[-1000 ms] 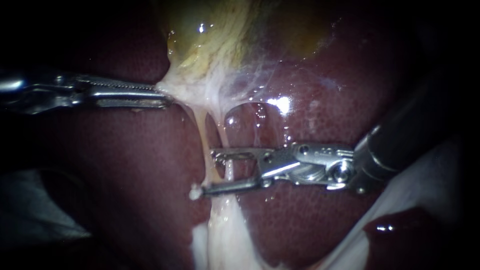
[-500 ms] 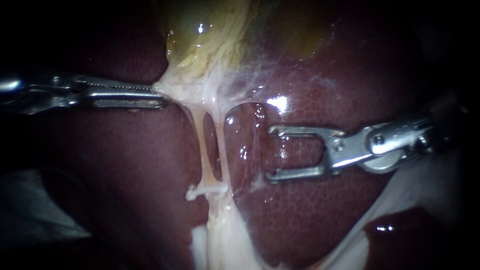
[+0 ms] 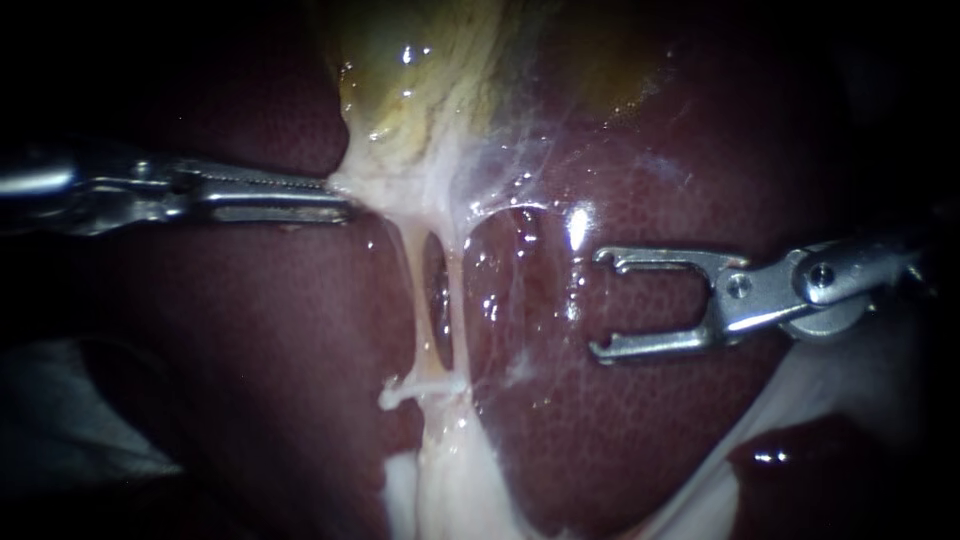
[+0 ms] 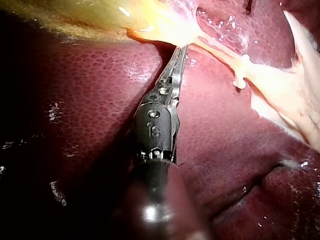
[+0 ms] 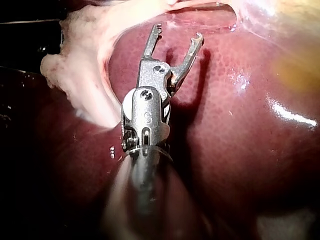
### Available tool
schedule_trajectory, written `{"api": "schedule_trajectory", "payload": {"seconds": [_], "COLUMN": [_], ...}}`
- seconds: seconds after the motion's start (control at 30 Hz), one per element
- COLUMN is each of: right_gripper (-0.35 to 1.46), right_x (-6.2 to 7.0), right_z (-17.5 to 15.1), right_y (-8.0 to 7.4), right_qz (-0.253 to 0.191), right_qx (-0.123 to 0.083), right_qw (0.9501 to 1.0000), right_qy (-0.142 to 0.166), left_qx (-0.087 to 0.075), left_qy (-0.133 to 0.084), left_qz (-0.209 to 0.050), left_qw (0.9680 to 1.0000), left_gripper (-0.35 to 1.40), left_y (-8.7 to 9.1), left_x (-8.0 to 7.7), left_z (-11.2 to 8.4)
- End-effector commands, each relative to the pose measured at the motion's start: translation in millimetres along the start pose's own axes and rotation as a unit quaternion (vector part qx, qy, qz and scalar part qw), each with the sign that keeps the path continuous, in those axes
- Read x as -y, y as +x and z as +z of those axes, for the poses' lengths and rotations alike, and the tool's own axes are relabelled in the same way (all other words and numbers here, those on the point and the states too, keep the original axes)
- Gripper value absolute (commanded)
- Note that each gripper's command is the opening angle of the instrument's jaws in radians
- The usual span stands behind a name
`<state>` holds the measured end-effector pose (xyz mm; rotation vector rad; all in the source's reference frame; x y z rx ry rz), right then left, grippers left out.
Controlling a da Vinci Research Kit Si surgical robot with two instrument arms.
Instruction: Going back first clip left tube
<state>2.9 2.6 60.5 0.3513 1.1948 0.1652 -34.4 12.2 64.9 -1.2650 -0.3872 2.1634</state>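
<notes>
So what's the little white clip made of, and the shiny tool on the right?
The clip looks like pale, dull plastic, though it is too small to be sure. The right instrument looks like polished metal: silvery, with bright glints.

The left instrument (image 3: 340, 200) lies almost level, with its shaft entering from the left. Its jaws are closed on a fold of pale tissue (image 3: 385, 185). The right instrument (image 3: 600, 305) enters from the right and points left. Its jaws are wide apart and hold nothing.
</notes>
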Motion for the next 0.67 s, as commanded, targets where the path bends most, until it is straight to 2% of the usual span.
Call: {"api": "schedule_trajectory", "payload": {"seconds": [0.03, 0.23, 0.67], "right_gripper": [0.5, 0.5, 0.5], "right_x": [0.0, 0.1, 0.4], "right_z": [0.0, 0.0, -0.1], "right_y": [0.0, 0.0, 0.2], "right_qz": [0.0, 0.0, 0.0], "right_qx": [0.0, -0.001, -0.002], "right_qw": [1.0, 1.0, 1.0], "right_qy": [0.0, 0.002, 0.007], "left_qx": [0.002, 0.004, 0.006], "left_qy": [0.0, 0.003, 0.003], "left_qz": [0.0, 0.002, 0.002], "left_qw": [1.0, 1.0, 1.0], "left_gripper": [-0.35, -0.35, -0.35], "left_y": [-0.1, -0.7, -0.7], "left_x": [0.2, 0.8, 0.8], "left_z": [0.4, 1.8, 1.7]}}
